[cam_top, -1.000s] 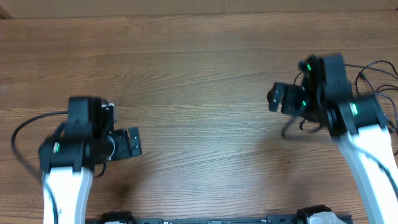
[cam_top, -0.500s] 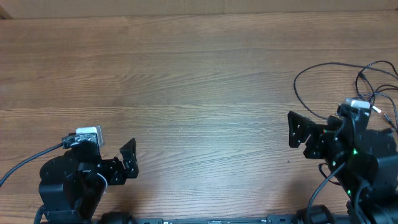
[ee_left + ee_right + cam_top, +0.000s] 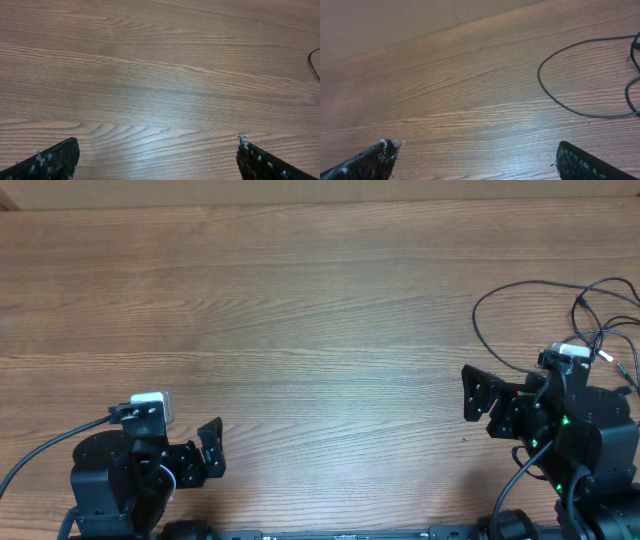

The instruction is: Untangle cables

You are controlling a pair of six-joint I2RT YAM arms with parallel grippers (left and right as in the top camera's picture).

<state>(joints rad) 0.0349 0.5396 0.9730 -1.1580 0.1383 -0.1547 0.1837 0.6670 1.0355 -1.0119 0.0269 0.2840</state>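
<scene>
The cables (image 3: 596,304) are thin black cords lying loosely looped at the table's far right, partly hidden under my right arm. One loop (image 3: 539,75) shows in the right wrist view, ahead and to the right of the fingers. A short arc of cable (image 3: 315,62) shows at the right edge of the left wrist view. My right gripper (image 3: 468,394) is open and empty, left of the cables and apart from them. My left gripper (image 3: 213,448) is open and empty near the front left. Both show wide-apart fingers in the wrist views (image 3: 157,160) (image 3: 477,160).
The wooden table (image 3: 320,310) stretches bare between the arms. A thicker black wire (image 3: 40,450) runs from the left arm to the left edge. The table's far edge (image 3: 420,35) shows at the top of the right wrist view.
Both arms have risen a little. The right gripper has moved away from the cables, which now lie uncovered. In the last half second only slight shifts.
</scene>
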